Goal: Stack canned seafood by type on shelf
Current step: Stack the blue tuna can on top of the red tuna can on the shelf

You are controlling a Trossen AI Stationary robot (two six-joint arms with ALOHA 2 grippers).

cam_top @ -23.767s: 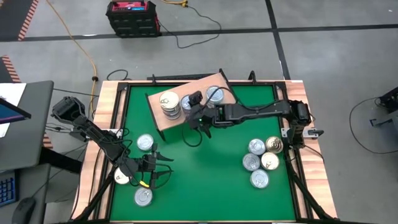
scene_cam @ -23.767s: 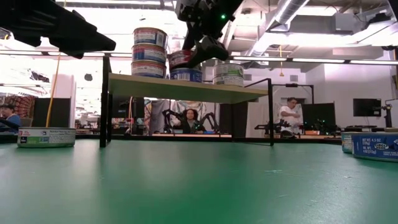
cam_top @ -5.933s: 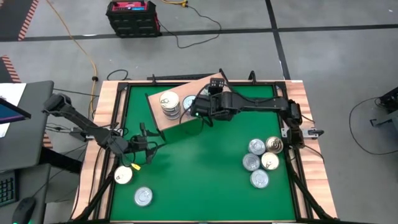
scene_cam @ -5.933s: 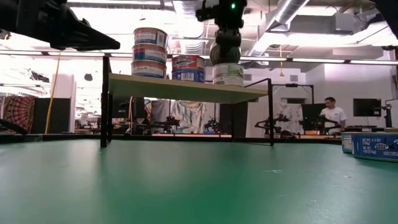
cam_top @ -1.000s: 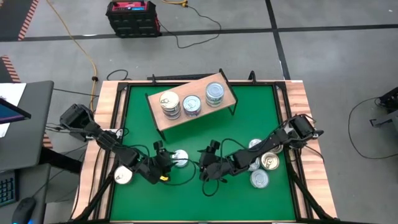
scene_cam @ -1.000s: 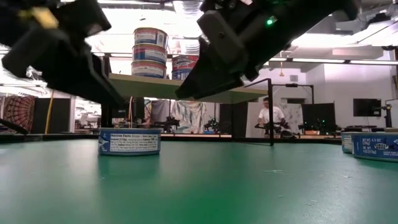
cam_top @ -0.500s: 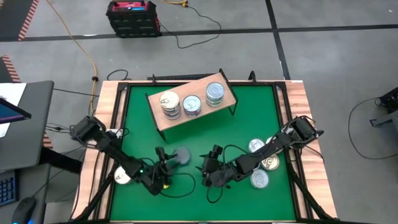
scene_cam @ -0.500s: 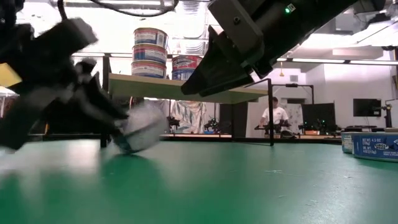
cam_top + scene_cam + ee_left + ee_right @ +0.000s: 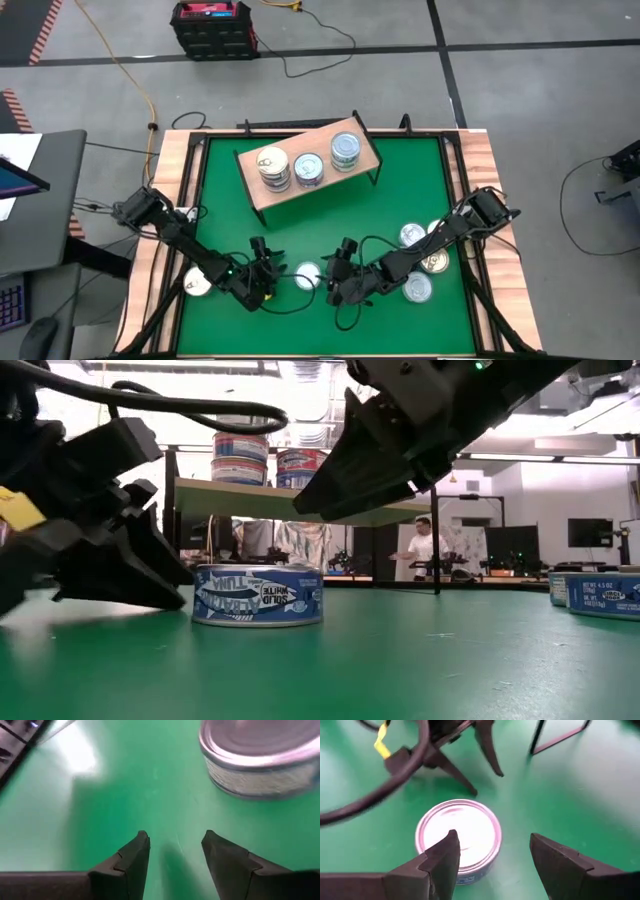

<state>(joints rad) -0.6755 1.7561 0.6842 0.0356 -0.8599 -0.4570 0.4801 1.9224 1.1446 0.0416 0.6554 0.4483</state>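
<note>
A silver-lidded tin with a blue label (image 9: 307, 277) lies flat on the green table between my two grippers, also visible as the tin (image 9: 258, 595) in the low view. My left gripper (image 9: 266, 274) is low by the table on the tin's left, open, with the tin (image 9: 260, 760) just ahead of its fingers. My right gripper (image 9: 334, 280) hovers open over the tin's right side, and the tin (image 9: 459, 837) shows below its fingers. The shelf (image 9: 330, 182) at the far side carries a stack of tins (image 9: 272, 165) and two more (image 9: 308, 168), (image 9: 345, 152).
Several tins (image 9: 412, 236) cluster near the right edge under the right arm. A cream-topped tin (image 9: 197, 283) lies by the left edge beside the left arm. Open green table lies between the shelf legs and the grippers.
My left gripper has dropped toward the table and turned. The tin, which lay beside it a little farther back, tumbled in a blur and now lies flat, nearer the near edge and farther right, between the two grippers.
</note>
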